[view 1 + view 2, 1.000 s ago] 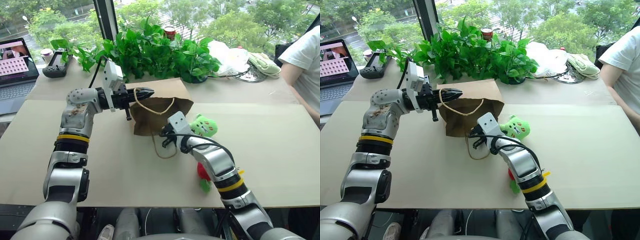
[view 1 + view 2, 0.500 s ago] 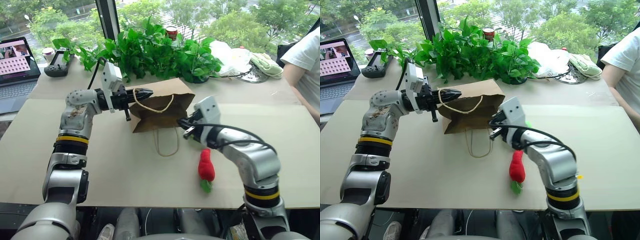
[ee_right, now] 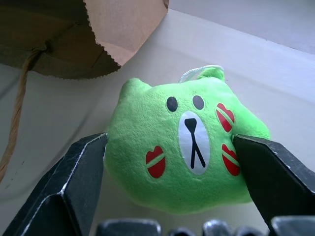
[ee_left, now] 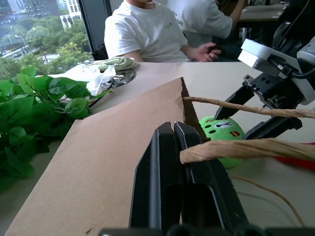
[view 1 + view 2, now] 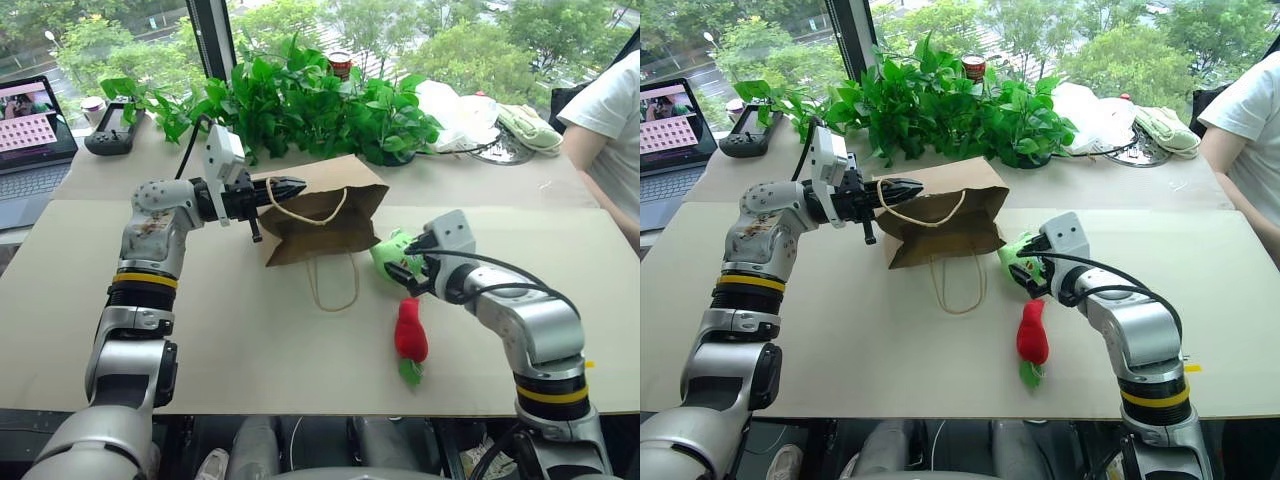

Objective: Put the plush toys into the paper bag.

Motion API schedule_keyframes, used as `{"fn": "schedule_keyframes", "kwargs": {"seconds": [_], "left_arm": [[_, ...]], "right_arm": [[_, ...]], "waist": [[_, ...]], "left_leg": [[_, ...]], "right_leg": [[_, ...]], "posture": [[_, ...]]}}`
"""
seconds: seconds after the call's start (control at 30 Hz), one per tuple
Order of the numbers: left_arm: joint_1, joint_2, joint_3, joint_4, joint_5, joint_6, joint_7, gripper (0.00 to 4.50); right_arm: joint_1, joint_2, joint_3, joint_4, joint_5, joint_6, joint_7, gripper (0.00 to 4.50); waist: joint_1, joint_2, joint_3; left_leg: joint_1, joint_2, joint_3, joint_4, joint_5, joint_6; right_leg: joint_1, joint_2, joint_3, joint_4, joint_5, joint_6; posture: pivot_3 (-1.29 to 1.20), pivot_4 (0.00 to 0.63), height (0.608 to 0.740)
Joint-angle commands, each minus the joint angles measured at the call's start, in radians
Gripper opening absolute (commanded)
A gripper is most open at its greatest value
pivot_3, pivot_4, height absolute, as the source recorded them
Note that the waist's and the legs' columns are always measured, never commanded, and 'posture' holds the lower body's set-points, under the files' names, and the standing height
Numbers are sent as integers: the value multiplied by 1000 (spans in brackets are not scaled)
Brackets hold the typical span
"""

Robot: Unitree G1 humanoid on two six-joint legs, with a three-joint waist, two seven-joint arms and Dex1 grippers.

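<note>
The brown paper bag (image 5: 320, 215) lies on its side on the table, mouth toward the near edge. My left gripper (image 5: 295, 186) is shut on its upper twine handle (image 4: 236, 150) and holds that edge up. The lower handle loop (image 5: 332, 285) lies flat on the table. To the right of the bag's mouth sits the round green plush toy (image 3: 182, 142). My right gripper (image 5: 405, 262) is open, with one finger on each side of the toy. The red plush toy (image 5: 410, 335) with its green tip lies nearer the table's front edge, below the right gripper.
Leafy plants (image 5: 300, 100) line the back behind the bag. A laptop (image 5: 35, 125) and a handheld controller (image 5: 115, 130) sit at the back left. A white plastic bag (image 5: 455, 110) lies at the back right. A person in a white shirt (image 5: 605, 120) sits at the right.
My right gripper has swung right, away from the lower handle loop. It has opened and now flanks the green toy. The left gripper stays put on the upper handle.
</note>
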Motion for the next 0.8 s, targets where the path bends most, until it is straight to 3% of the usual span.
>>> {"fn": "schedule_keyframes", "kwargs": {"seconds": [0.03,0.13,0.33,0.53,0.8], "left_arm": [[-11,4,14,-32,-17,0,4,0],[-12,6,15,-32,-17,2,5,0],[-14,8,15,-31,-16,2,8,0],[-19,7,13,-26,-14,1,7,0],[-23,6,11,-23,-14,2,5,0]], "right_arm": [[-13,4,34,18,-15,-15,-8,4487],[-9,-2,49,19,-23,-28,-10,3819],[1,-10,47,17,-35,-36,-4,1846],[9,-24,36,7,-45,-56,-7,1846],[33,-94,-100,-166,49,-36,80,1846]], "waist": [[0,0,0],[-1,0,0],[-1,0,0],[0,0,0],[3,0,0]], "left_leg": [[0,0,0,0,0,0],[0,0,0,0,0,0],[0,0,0,0,0,0],[0,0,0,0,0,0],[0,0,0,0,0,0]], "right_leg": [[0,0,0,0,0,0],[0,0,0,0,0,0],[0,0,0,0,0,0],[0,0,0,0,0,0],[0,0,0,-1,0,0]], "posture": [[0,150,708],[0,150,708],[0,150,708],[0,150,708],[0,150,708]]}}
